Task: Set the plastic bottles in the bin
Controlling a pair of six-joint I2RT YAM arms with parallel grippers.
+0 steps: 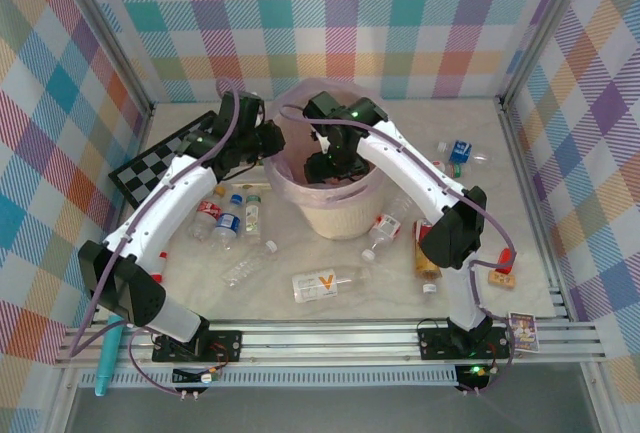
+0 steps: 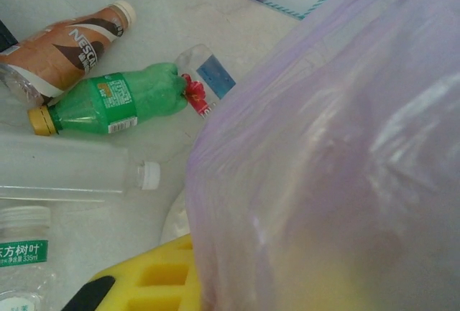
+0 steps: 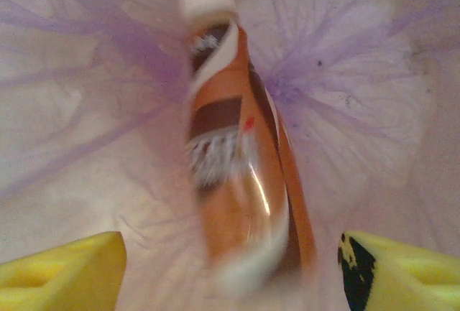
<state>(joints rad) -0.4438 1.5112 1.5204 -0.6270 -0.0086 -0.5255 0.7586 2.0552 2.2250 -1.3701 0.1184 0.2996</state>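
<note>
**Over the bin: one bottle going in, many left on the table**

Nearest your arm bases, a clear bottle with an orange mark lies flat on the table. A cluster of capped bottles lies just left of the bin.

Above the bin's mouth your right gripper has its jaws wide. A brown-and-white bottle sits between them touching neither, blurred, over the pink liner. That reads as the release step.

Your left gripper is against the outer side of the bin, jaws closed on the rim and its liner. Beyond it lie a green bottle and a coffee bottle.

Next, you need to lift the right arm clear of the rim. Then pick a bottle lying apart from its neighbours and set the jaws across its body.
</note>
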